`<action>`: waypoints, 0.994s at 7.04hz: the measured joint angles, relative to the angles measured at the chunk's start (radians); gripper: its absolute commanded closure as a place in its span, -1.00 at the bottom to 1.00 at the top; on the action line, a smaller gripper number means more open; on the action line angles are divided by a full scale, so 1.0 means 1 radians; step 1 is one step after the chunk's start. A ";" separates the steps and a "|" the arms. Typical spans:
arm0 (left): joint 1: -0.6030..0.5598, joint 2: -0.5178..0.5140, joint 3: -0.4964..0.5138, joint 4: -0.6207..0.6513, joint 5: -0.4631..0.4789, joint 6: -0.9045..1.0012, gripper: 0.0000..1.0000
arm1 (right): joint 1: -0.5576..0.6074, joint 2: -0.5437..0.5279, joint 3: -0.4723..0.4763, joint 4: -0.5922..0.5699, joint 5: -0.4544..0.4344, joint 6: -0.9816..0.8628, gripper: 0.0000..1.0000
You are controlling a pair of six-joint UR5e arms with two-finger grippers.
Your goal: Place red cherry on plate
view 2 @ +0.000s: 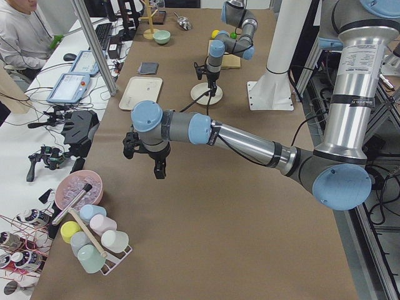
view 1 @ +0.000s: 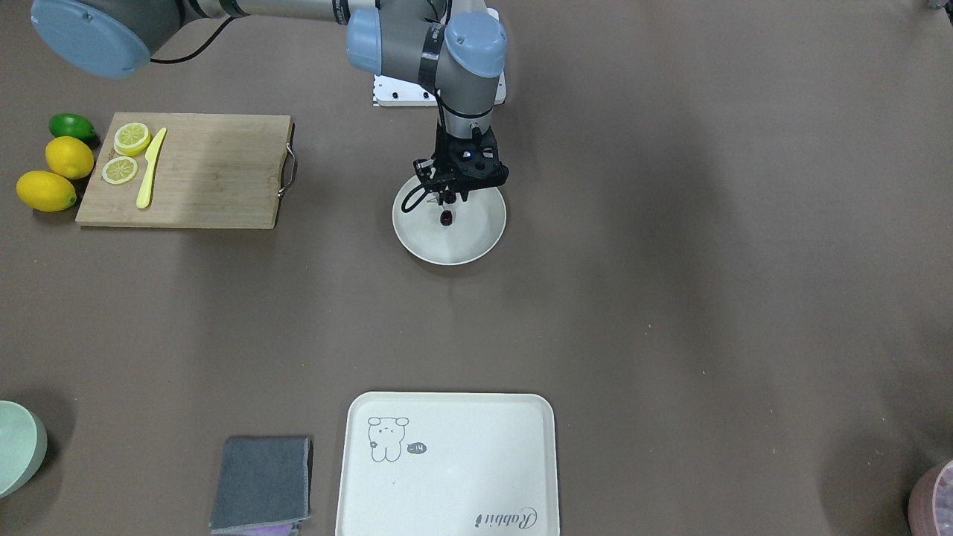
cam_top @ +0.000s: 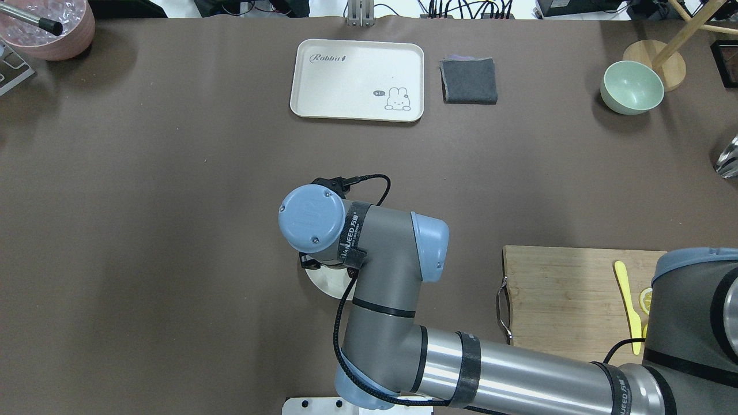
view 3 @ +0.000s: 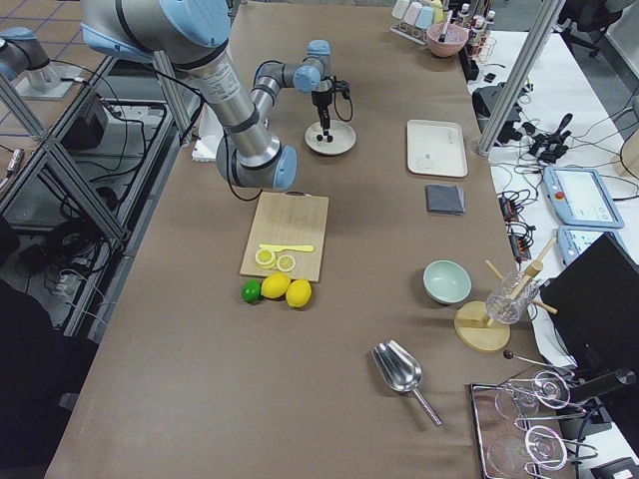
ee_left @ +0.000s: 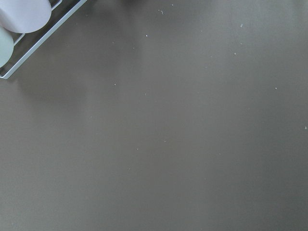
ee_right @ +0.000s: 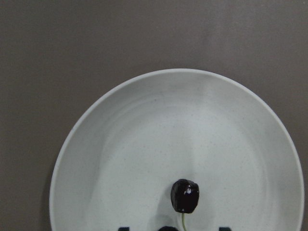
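Note:
The red cherry (ee_right: 185,196) lies inside the cream-white plate (ee_right: 96,144), its stem running toward the bottom edge of the right wrist view, where a second dark cherry just shows. My right gripper (view 1: 450,197) hangs straight down over the plate (view 1: 476,231), just above the cherry (view 1: 446,217). Its fingertips (ee_right: 123,228) stand wide apart, open, on either side of the fruit. From overhead, the right wrist hides all but a sliver of the plate (cam_top: 326,282). My left gripper (view 2: 159,170) hovers over bare table far from the plate; I cannot tell whether it is open or shut.
A wooden cutting board (view 1: 216,171) with lemon slices and a yellow knife (view 1: 150,177) lies beside whole lemons (view 1: 69,157) and a lime (view 1: 72,126). A rabbit tray (view 1: 447,465), a grey cloth (view 1: 262,482) and a green bowl (view 1: 18,447) sit along the far edge. A cup rack (view 2: 94,240) stands near the left arm.

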 measured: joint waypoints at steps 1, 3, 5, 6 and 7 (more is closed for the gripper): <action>0.000 0.000 -0.028 0.042 0.000 0.003 -0.95 | 0.029 0.003 0.058 -0.049 0.046 -0.005 -1.00; 0.009 -0.002 -0.027 0.074 0.001 0.019 -0.95 | 0.114 -0.043 0.227 -0.183 0.140 -0.056 -1.00; 0.015 -0.022 0.078 0.069 0.000 0.111 -0.95 | 0.237 -0.249 0.428 -0.246 0.236 -0.203 -1.00; 0.015 -0.051 0.164 0.050 0.000 0.162 -0.95 | 0.311 -0.345 0.471 -0.250 0.271 -0.308 -1.00; 0.017 -0.099 0.278 0.017 0.004 0.206 -0.95 | 0.396 -0.424 0.480 -0.248 0.320 -0.429 -1.00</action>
